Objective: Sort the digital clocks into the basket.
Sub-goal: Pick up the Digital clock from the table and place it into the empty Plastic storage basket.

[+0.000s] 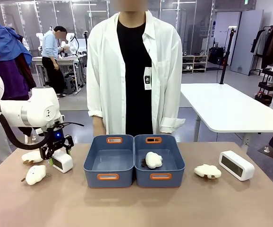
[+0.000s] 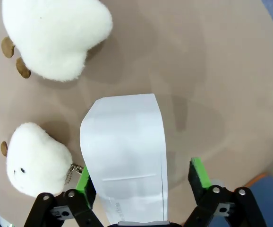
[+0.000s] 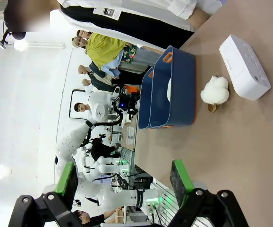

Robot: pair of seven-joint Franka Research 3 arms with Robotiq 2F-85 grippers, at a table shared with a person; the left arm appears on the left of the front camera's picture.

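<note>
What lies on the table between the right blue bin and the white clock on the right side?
A white plush toy lies between the right bin and the clock, touching neither. The front view shows this.

Near end of the digital clock (image 2: 125, 161) between the left gripper's fingers cut off by the bottom edge

Left arm (image 1: 30, 111): glossy white rounded housing, thick black cable looping beneath it, small blue indicator light at the wrist. Left pincer (image 1: 56, 150): black linkage frame with visible pivot screws and bright green finger pads (image 2: 84, 187). Right pincer (image 3: 122, 182): identical black frame, green pads. Person (image 1: 134, 71): long white open shirt over black top, white badge clipped to the shirt front.
</note>
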